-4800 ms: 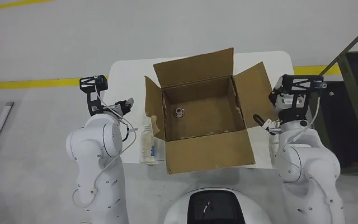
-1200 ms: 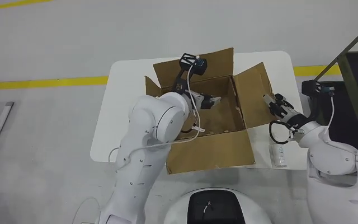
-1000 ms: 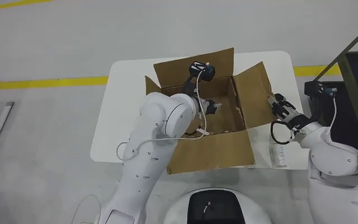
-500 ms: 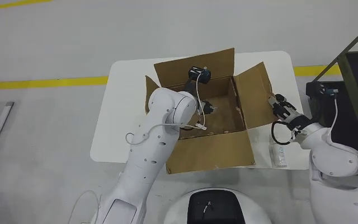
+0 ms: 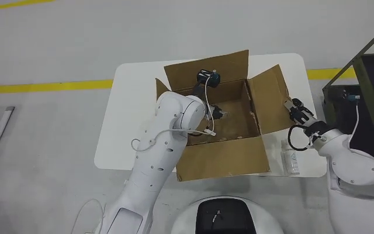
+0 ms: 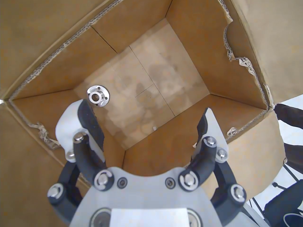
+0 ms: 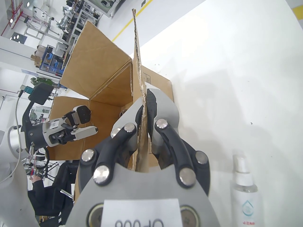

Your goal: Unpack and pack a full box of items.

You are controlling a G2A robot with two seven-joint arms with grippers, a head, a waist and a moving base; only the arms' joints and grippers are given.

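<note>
An open cardboard box (image 5: pixel 222 161) stands mid-table with its flaps spread. A small round metal flange (image 6: pixel 97 96) lies on the box floor near a corner. My left gripper (image 6: pixel 146 119) hangs above the box's opening, open, with its fingertips well above the flange and nothing held. In the top view the left gripper (image 5: pixel 219 112) is over the box's middle. My right gripper (image 7: pixel 143 105) is shut on the edge of the box's right flap (image 7: pixel 137 55); the top view shows the right gripper (image 5: pixel 295 108) at that flap (image 5: pixel 270 96).
A clear spray bottle (image 5: pixel 290 161) lies on the white table (image 5: pixel 128 117) by the box's right side, close to my right arm; it is also the spray bottle (image 7: pixel 245 190) in the right wrist view. A dark rack (image 5: pixel 350 93) stands off the table's right edge.
My left arm swung from the table's left side over the box and lowered. My right gripper closed on the right flap, and box and flap shifted slightly to the right.
</note>
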